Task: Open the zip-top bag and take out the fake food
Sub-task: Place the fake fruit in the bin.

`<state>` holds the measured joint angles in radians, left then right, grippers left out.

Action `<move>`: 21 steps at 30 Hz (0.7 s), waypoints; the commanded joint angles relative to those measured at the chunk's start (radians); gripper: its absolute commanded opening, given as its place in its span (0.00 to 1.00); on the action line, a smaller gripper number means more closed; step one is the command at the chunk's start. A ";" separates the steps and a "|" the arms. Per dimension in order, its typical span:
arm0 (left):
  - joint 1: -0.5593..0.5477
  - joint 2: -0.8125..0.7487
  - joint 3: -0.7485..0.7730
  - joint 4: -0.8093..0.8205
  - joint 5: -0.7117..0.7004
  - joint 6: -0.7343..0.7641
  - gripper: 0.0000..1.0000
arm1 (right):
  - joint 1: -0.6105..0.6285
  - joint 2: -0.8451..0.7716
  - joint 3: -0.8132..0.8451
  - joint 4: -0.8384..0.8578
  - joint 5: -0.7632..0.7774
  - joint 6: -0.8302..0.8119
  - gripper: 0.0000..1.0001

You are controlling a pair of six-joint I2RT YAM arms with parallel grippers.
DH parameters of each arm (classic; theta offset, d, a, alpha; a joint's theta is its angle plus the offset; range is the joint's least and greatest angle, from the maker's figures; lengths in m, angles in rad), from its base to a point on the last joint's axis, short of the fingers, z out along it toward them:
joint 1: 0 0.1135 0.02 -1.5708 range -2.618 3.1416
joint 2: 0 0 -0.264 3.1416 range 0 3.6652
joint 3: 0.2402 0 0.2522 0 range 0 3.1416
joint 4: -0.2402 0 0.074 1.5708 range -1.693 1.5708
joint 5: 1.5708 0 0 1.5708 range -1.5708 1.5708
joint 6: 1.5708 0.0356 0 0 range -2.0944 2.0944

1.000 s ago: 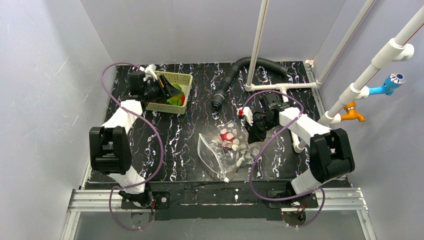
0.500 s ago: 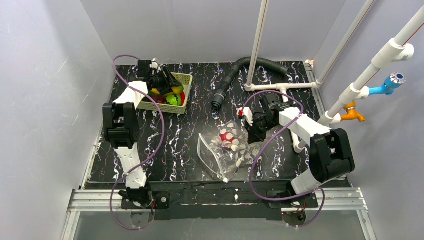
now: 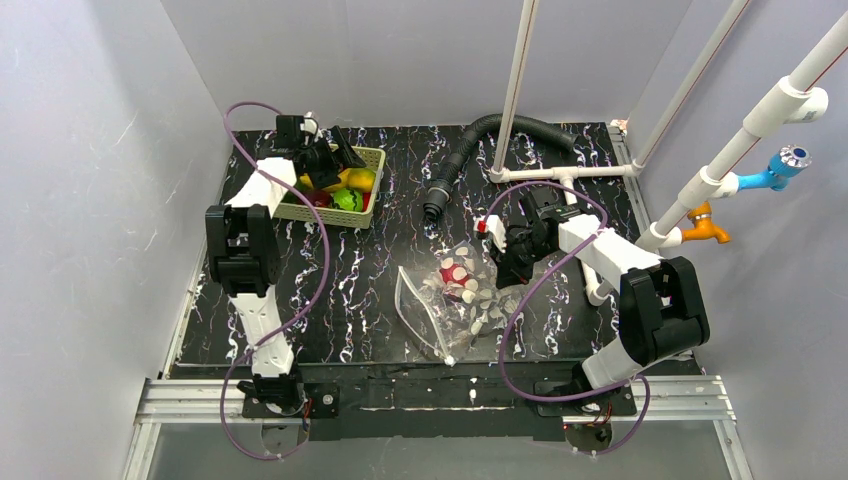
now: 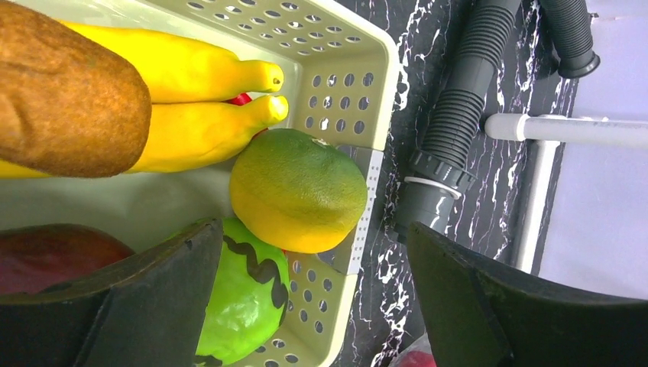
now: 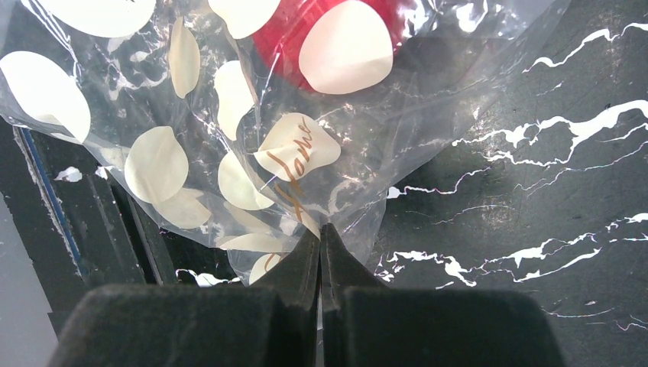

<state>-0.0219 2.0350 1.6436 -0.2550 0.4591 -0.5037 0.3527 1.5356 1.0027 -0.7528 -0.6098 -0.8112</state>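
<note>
Top external: zip-top bag lies mid-table with red fake food inside; right gripper at its right edge; left gripper over basket | Left wrist: fingers spread wide above banana, brown piece, green-yellow fruit in basket | Right wrist: fingers pressed together, pinching the bag's plastic edge.

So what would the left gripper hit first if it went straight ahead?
Likely the yellow-green round fruit in the basket, framed by the open jaws of the left gripper; depth unclear.
</note>
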 commanded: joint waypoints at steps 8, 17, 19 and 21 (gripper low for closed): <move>-0.002 -0.416 -0.279 0.125 -0.079 0.068 0.98 | -0.006 -0.020 0.007 -0.012 -0.036 -0.010 0.01; 0.008 -0.714 -0.582 0.182 -0.076 0.017 0.98 | -0.006 -0.030 0.002 -0.010 -0.044 -0.018 0.01; 0.008 -0.804 -0.651 0.182 -0.090 0.007 0.98 | -0.006 -0.036 -0.001 -0.008 -0.049 -0.021 0.01; 0.009 -0.912 -0.721 0.171 -0.115 -0.013 0.98 | -0.006 -0.041 -0.001 -0.008 -0.054 -0.024 0.01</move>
<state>-0.0204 1.3087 1.0149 -0.0841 0.3832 -0.4889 0.3527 1.5330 1.0027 -0.7570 -0.6254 -0.8169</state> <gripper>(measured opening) 0.981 0.022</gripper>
